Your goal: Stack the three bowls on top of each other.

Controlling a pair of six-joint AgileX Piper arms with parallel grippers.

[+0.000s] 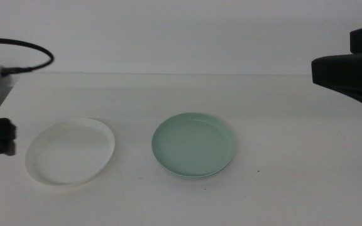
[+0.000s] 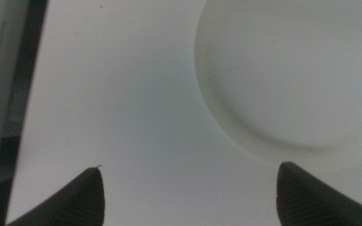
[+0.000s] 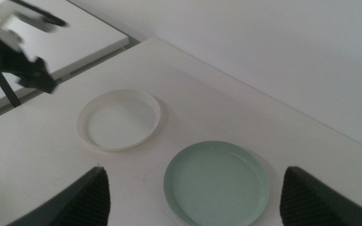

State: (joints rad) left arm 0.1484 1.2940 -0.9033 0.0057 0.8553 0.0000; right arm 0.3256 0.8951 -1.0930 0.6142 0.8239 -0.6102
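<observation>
White matte table (image 1: 281,188) | round white bowl (image 1: 71,151), glossy mint bowl (image 1: 193,145) apart | both hands parted, empty

The white bowl (image 2: 288,69) runs off the picture's edge in the left wrist view, and no grey bowl shows anywhere.

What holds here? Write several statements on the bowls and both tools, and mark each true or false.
1. The white bowl and the mint green bowl lie side by side, apart. True.
2. The left tool grips the white bowl. False: it is open and empty, short of the bowl.
3. The right tool is shut. False: its jaws stand wide apart, holding nothing.
4. Both bowls rest on the table. True.
</observation>
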